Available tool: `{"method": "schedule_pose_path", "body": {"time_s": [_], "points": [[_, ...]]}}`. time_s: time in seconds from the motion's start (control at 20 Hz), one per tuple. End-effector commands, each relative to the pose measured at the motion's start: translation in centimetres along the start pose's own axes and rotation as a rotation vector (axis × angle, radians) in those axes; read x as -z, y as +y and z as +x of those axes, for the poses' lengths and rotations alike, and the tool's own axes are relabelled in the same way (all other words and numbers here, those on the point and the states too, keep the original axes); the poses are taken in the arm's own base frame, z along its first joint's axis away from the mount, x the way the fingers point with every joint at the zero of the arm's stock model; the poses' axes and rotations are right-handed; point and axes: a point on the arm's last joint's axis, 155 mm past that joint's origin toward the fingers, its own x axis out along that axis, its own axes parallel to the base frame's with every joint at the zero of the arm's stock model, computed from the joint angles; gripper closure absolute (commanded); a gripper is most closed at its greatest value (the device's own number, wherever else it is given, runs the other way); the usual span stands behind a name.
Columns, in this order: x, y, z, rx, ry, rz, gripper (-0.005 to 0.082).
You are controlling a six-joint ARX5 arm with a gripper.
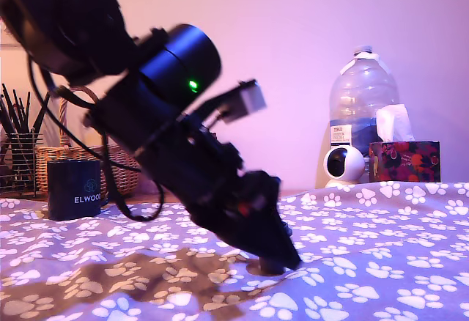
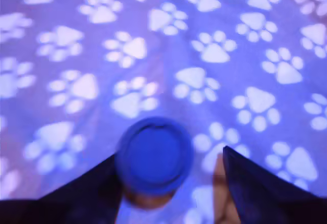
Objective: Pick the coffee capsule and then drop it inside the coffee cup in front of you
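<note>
The gripper [image 2: 169,155] was tipped down onto the paw-print cloth [image 2: 214,50], jaws spread around the upright capsule [image 2: 153,155] and not yet clenched, probably to pinch it, with the mug [image 1: 75,189] well apart at the exterior view's left.

The paw-print cloth [image 1: 381,262] looks soft and matt, the coffee capsule [image 2: 153,155] smooth-topped, the basket [image 1: 123,173] woven wicker, the water bottle [image 1: 363,94] clear glossy plastic

Blue capsule [image 2: 154,155], purple cloth [image 2: 168,60] (white paw prints [image 2: 214,47]).
</note>
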Motion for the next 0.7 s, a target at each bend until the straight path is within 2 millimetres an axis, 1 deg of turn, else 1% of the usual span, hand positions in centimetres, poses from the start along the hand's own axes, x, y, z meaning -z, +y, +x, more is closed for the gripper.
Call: {"method": "schedule_pose_path", "body": {"time_s": [0.0, 0.15, 0.4, 0.55, 0.65], "points": [[-0.78, 0.17, 0.51, -0.004, -0.014, 0.014, 0.0236], [-1.13, 0.37, 0.49, -0.015, -0.022, 0.019, 0.0236], [-1.01, 0.36, 0.49, -0.015, -0.017, 0.017, 0.0240], [-0.64, 0.47, 0.46, -0.017, -0.003, 0.011, 0.0295], [-0.44, 0.43, 0.46, -0.015, 0.004, 0.012, 0.0295]]}}
